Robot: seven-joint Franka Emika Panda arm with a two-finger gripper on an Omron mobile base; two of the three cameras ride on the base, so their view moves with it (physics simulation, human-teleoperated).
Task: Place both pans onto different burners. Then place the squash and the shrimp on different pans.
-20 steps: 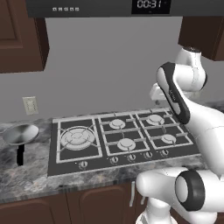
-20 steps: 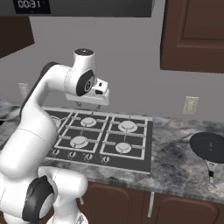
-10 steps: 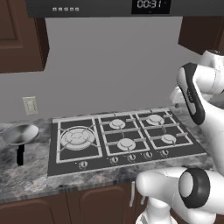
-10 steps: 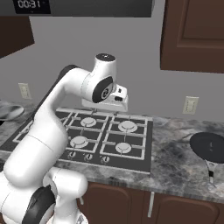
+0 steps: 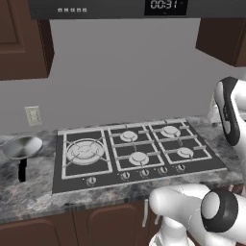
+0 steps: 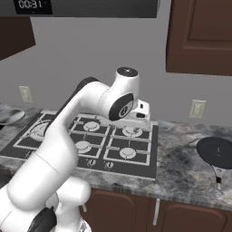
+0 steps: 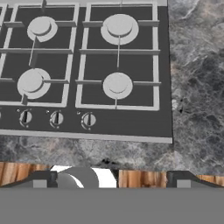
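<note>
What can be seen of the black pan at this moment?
The black pan is a flat, round, matte-black piece with a low rim and a short handle that points toward the counter's front edge and ends in a paler tip. It lies level on the grey stone counter, to the right of the cooktop and apart from it, below the wall outlet. Nothing lies in it and nothing but the counter touches it.
</note>
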